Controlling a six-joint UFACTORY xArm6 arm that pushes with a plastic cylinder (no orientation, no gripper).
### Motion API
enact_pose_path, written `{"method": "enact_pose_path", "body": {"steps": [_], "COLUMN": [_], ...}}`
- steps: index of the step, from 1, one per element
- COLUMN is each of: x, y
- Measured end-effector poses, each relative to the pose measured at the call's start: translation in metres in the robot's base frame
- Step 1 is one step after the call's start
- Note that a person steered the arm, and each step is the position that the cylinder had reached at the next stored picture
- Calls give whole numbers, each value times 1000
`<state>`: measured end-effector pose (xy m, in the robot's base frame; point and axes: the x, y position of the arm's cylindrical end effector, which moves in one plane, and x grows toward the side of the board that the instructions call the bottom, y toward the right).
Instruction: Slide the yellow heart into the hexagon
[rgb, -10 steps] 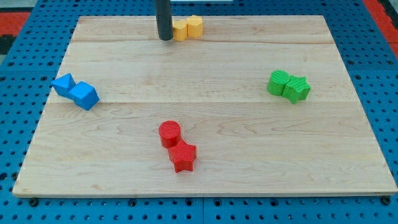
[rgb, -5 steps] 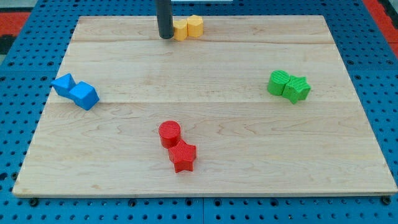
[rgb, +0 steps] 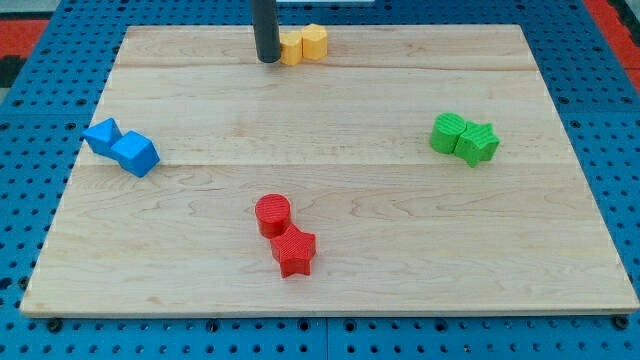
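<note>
The yellow heart lies near the board's top edge, partly hidden behind my rod. The yellow hexagon sits right next to it on the view's right, touching it. My tip rests on the board at the heart's left side, against it or nearly so.
Two blue blocks lie together at the view's left. A green pair lies at the right. A red cylinder and a red star sit touching at the lower middle. The wooden board lies on blue pegboard.
My rod has shifted very slightly to the right toward the yellow heart. The blocks have not visibly moved.
</note>
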<state>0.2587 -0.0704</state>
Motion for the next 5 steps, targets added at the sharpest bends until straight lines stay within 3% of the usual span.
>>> {"method": "enact_pose_path", "body": {"steps": [2,3,4,5], "x": [59,64,112,115], "y": [11,27,45,20]}}
